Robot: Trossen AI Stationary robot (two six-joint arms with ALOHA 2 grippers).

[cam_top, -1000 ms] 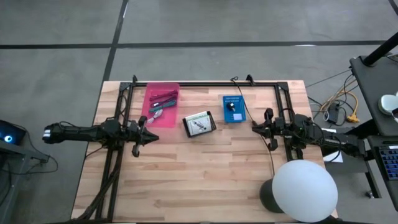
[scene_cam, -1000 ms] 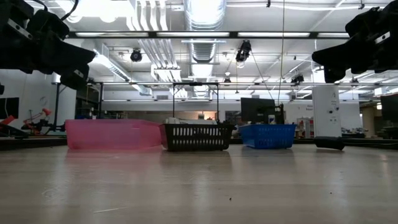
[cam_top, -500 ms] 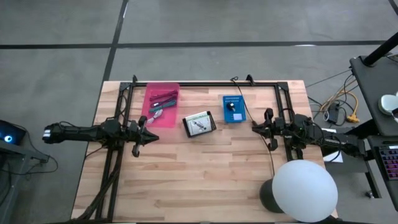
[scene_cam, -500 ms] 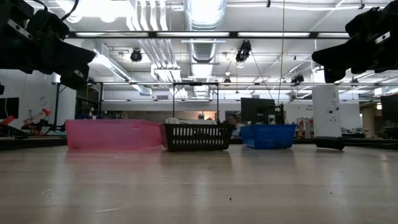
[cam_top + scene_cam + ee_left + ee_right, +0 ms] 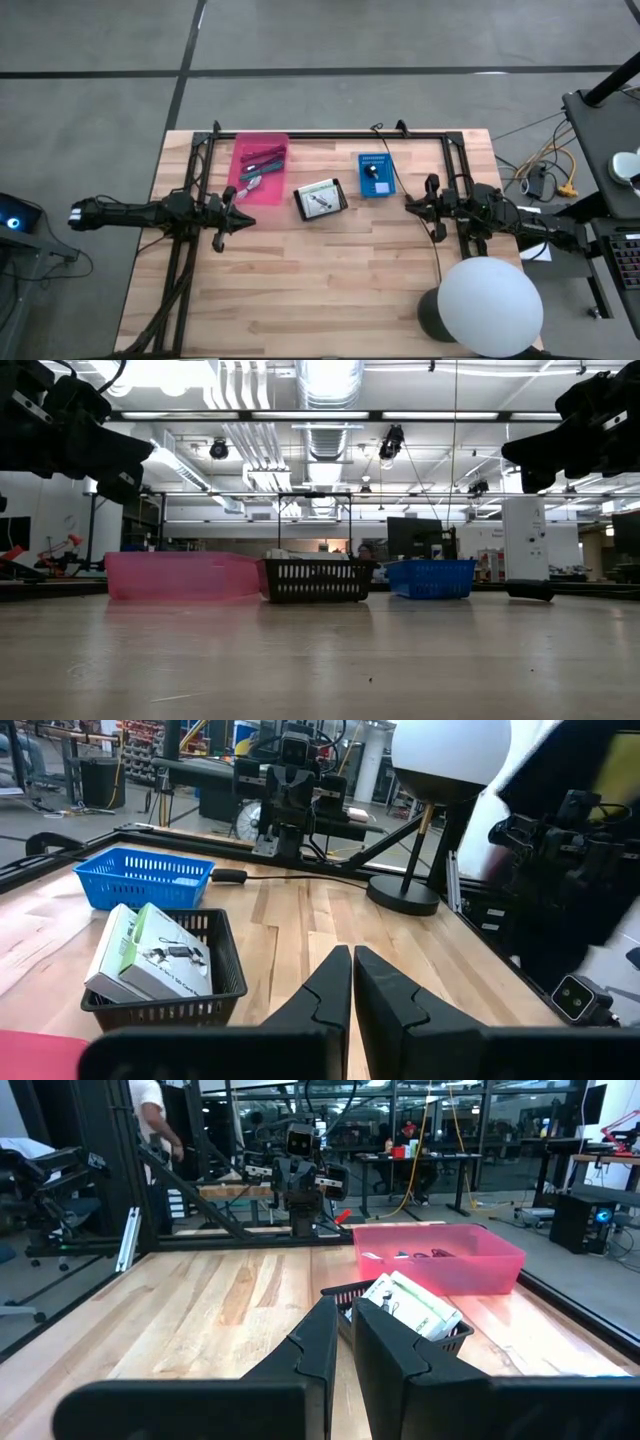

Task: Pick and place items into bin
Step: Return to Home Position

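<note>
The pink bin stands near the table's far edge and holds purple, green and maroon bundled cables. Right of it a black basket carries two white flat packets, and a blue basket holds a small dark knob. My left gripper hovers shut above the table, just near of the pink bin. My right gripper hovers shut, right of the blue basket. Both fingertip pairs are closed together in the wrist views. A pale silvery bundle lies in the pink bin.
A lamp with a white globe stands at the table's near right corner, and its cable runs across the wood. Black frame rails line the far edge and both sides. Bare wood spans the middle and near part of the table.
</note>
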